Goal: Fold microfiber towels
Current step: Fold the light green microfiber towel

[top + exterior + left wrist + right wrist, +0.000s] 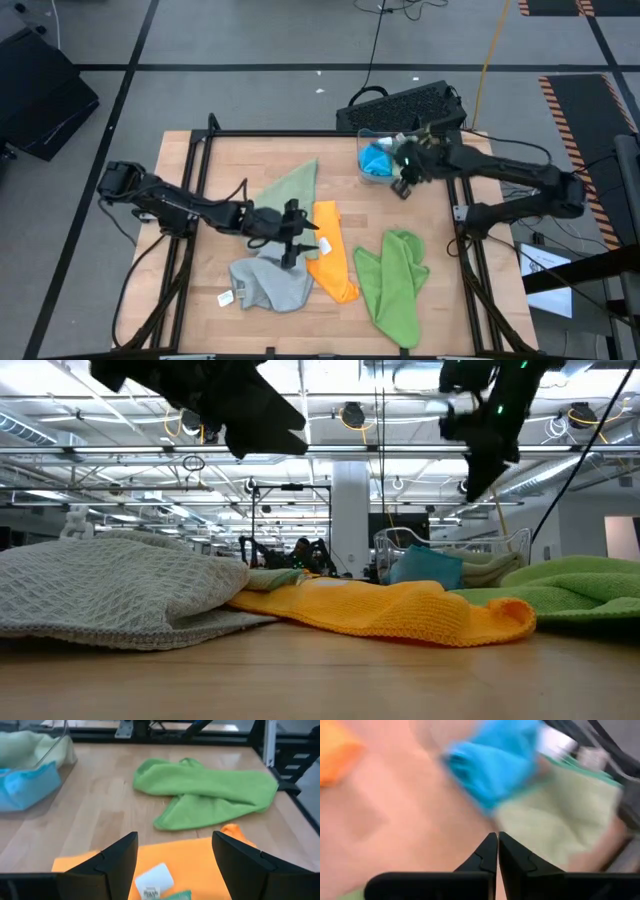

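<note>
Overhead, low and wrist views of a two-arm towel-folding bench. The wooden table (200, 200) carried four loose microfiber towels. A sage green towel (290, 187) lay near the middle, toward the far edge, with one corner pointing at the far side. An orange towel (330, 262) lay lengthwise just beside it, toward the near edge, and a small white tag (154, 879) rested on its surface in the left wrist view. A grey towel (272, 284) sat crumpled by the near edge, touching the orange towel's left side, with a white tag (226, 297) at its outer corner. A lime green towel (392, 275) lay bunched to the right of the orange towel, apart from it.

A clear container (372, 160) stood at the far right of the table and held a bright blue towel (378, 161); the right wrist view showed a pale green cloth (555, 815) next to the blue one.

The left gripper (293, 238) hung over the junction of the sage green, orange and grey towels, its two fingers (115, 862) spread apart and holding nothing. The right gripper (405, 180) hovered just beside the container, above the table, with its fingertips (489, 851) pressed together and empty. In the low view both grippers were raised clear of the cloths.
</note>
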`<state>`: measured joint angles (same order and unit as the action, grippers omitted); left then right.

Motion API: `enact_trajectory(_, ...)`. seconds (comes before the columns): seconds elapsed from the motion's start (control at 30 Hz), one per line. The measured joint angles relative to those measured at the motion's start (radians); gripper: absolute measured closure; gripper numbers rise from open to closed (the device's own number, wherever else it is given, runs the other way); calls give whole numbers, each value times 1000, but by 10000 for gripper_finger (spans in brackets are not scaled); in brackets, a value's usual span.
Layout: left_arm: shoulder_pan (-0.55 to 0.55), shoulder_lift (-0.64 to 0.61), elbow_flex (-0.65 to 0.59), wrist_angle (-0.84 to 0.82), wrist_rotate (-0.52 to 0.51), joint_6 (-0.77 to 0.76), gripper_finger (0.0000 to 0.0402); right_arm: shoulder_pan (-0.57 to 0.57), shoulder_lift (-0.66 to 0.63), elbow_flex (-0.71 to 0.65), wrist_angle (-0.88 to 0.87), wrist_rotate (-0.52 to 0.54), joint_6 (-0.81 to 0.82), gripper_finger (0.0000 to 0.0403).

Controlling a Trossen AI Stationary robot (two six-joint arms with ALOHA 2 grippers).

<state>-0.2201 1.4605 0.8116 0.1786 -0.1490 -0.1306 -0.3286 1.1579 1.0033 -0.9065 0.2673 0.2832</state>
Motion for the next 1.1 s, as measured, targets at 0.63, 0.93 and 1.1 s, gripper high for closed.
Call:
enact_trajectory(0.63,-320,224,-41,10,-367,-332,138,653,100,-369,994,193,55,395)
enact_trajectory(0.93,-353,376,-34,7,-368,-378,62,683,275,-375,1113,202,19,368)
enact_trajectory(1.1,-328,328,-34,-16,-359,-343,47,690,311,-375,1198,202,18,349)
